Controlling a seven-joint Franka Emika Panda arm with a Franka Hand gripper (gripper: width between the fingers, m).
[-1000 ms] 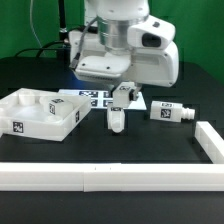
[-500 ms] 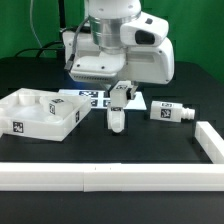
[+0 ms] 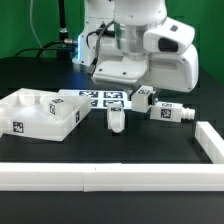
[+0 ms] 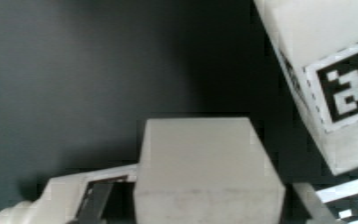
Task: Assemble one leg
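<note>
My gripper [image 3: 143, 98] is shut on a small white leg [image 3: 145, 96] with a tag and holds it above the table. In the wrist view this leg [image 4: 202, 165] fills the space between the jaws. A second leg [image 3: 116, 120] lies on its side on the black table to the exterior view's left of the gripper. A third leg [image 3: 172, 112] lies on its side just to the right of the gripper, tags showing. A white tagged face [image 4: 345, 70] shows beside the held leg in the wrist view; I cannot tell which part it is.
The large white square panel [image 3: 14, 108] with raised rim lies at the exterior view's left. The marker board [image 3: 98, 97] lies behind the second leg. A white rail [image 3: 100, 176] runs along the front and up the right side [image 3: 207, 140].
The arm and gripper have moved to the exterior view's right with the held leg, from above the second leg to beside the third leg. The other parts have not moved.
</note>
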